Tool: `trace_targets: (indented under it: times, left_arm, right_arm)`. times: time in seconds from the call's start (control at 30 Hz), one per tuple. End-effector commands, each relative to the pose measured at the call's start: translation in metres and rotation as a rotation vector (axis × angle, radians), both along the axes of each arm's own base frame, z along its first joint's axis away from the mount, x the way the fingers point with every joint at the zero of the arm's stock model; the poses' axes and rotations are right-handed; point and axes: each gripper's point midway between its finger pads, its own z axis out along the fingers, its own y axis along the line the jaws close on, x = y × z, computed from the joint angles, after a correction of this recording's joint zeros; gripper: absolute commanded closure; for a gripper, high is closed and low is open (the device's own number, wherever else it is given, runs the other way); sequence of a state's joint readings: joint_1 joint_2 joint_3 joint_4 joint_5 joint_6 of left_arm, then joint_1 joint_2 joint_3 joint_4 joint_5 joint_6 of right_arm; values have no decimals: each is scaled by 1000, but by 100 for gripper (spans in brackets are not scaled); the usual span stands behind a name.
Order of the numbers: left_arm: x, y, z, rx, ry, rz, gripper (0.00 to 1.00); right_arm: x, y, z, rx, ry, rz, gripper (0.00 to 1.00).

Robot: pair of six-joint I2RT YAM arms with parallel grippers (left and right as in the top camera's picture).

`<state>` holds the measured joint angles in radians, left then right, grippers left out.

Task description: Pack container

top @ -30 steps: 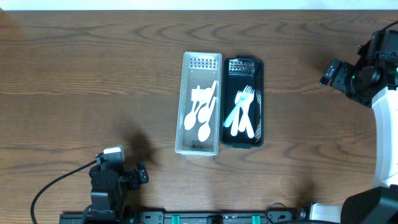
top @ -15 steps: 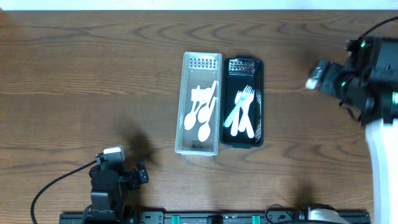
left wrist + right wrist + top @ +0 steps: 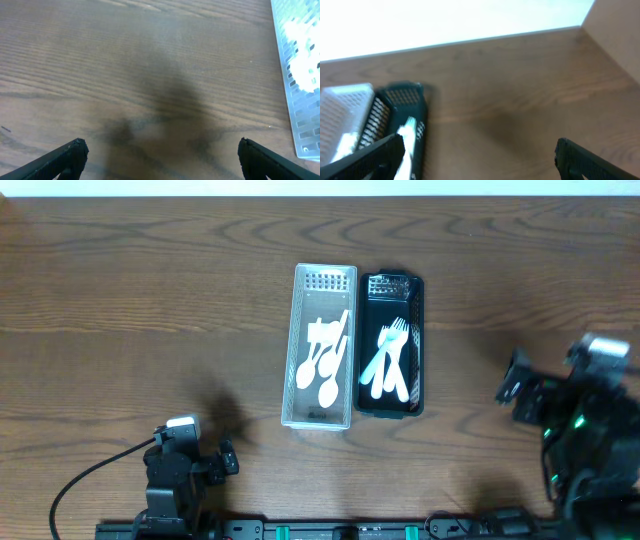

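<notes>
A white perforated container (image 3: 322, 345) holds several white plastic spoons (image 3: 324, 362). Beside it on the right, a black container (image 3: 392, 345) holds several white forks (image 3: 388, 362). My left gripper (image 3: 226, 461) rests low at the front left, open and empty, its fingers (image 3: 55, 161) spread wide over bare wood; the white container's wall (image 3: 298, 75) shows at the right of its wrist view. My right gripper (image 3: 512, 385) is at the right, well clear of the containers, open and empty. Its wrist view shows the black container (image 3: 405, 125) and the white container (image 3: 345, 117) at the left.
The wooden table (image 3: 150, 300) runs to a white edge at the back (image 3: 450, 25). The left arm's cable (image 3: 90, 475) trails along the front left. The right arm's body (image 3: 595, 430) stands at the front right.
My right arm has swung from the far right back corner toward the front right, rising as it went. The left arm and both containers have not moved.
</notes>
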<state>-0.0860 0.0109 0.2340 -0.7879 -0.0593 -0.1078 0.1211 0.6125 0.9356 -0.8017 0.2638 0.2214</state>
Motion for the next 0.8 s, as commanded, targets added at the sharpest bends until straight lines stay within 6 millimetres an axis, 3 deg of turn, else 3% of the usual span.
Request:
trace_targets:
  times: [0.0,0.23,0.37,0.77]
  left_arm:
    - [0,2,-1,-2,-1,12,2]
    - [0,2,-1,-2,0,12,2]
    - [0,2,-1,-2,0,12,2]
    - [0,2,-1,-2,0,12,2]
  right_arm:
    - [-12,-9,-42,-30,-3,-30,1]
    - [-27,-10,-102,-27,-29,-31,1]
    - [-31,-11,-126,-28,-25,-31,1]
    - [-34,-11,-165,-27,-25,-30,1]
